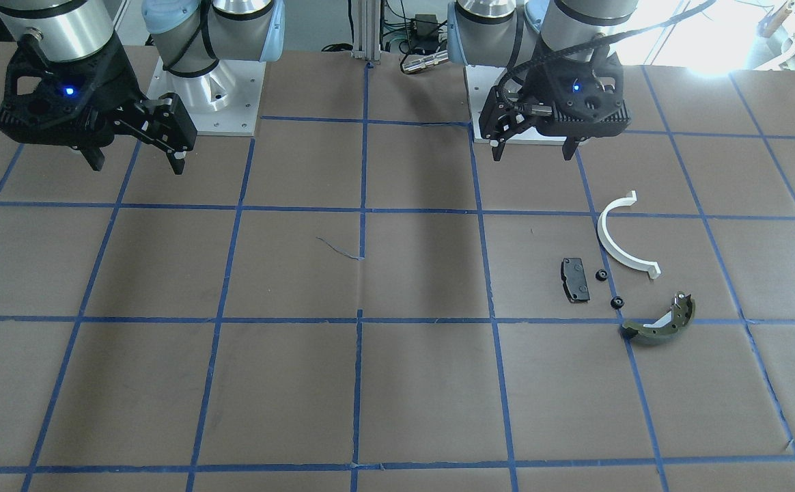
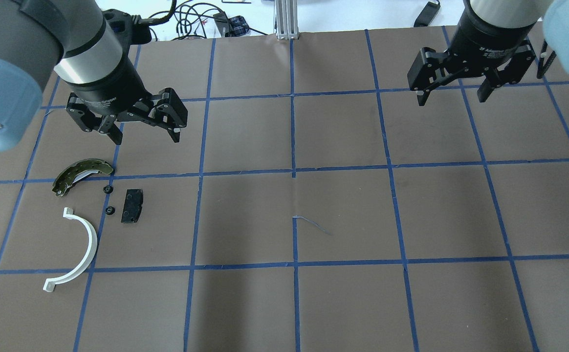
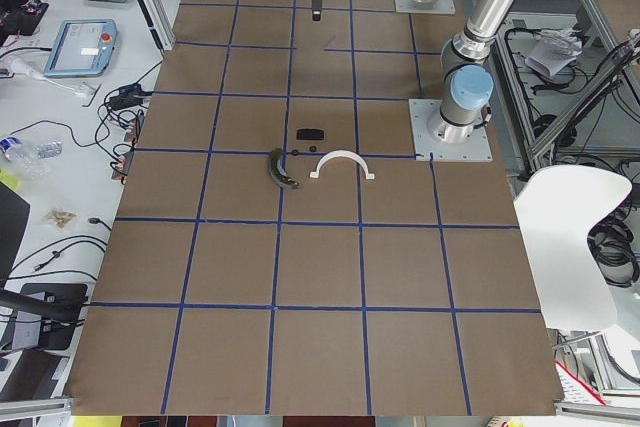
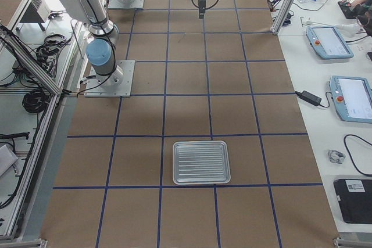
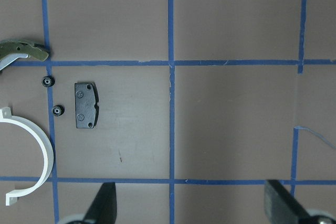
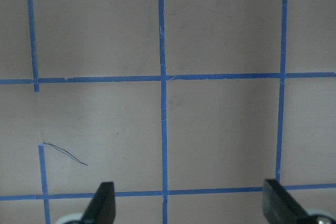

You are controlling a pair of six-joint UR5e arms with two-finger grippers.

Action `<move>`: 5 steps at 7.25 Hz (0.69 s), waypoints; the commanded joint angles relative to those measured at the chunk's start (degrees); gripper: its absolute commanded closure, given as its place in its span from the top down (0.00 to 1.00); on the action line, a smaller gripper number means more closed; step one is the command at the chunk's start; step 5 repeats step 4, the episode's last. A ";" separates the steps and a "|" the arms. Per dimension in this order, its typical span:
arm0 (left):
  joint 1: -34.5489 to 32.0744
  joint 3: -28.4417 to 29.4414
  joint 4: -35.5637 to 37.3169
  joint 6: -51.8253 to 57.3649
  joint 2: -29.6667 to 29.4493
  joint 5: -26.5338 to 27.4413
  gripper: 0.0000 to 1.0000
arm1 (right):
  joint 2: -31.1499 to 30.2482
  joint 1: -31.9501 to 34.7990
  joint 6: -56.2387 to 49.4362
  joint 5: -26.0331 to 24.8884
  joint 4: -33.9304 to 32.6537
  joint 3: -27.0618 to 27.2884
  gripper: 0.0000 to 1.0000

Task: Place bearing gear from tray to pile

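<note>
Two small black bearing gears (image 2: 108, 189) (image 2: 110, 210) lie on the brown table among the pile: a white half-ring arc (image 2: 81, 254), a black rectangular pad (image 2: 132, 206) and an olive-green curved shoe (image 2: 80, 174). The left wrist view shows both gears (image 5: 48, 81) (image 5: 58, 110) beside the pad (image 5: 86, 105). My left gripper (image 2: 146, 139) hangs open and empty just beyond the pile. My right gripper (image 2: 451, 100) is open and empty over bare table on the far right. The metal tray (image 4: 201, 162) shows in the exterior right view with nothing in it.
Blue tape lines divide the table into squares. A thin blue scratch or thread (image 2: 314, 224) marks the middle. The two arm bases (image 1: 206, 89) (image 1: 507, 102) stand at the robot's edge. Desks with tablets (image 4: 347, 97) and cables run along the operators' side.
</note>
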 commanded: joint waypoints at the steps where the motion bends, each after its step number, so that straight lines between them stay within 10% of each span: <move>1: 0.03 0.54 -0.05 0.06 -0.16 -0.04 1.00 | -0.04 0.00 0.07 0.12 0.02 0.00 1.00; 5: 0.03 0.45 0.57 0.06 -0.24 -0.04 1.00 | -0.04 0.00 0.07 0.12 0.02 0.00 1.00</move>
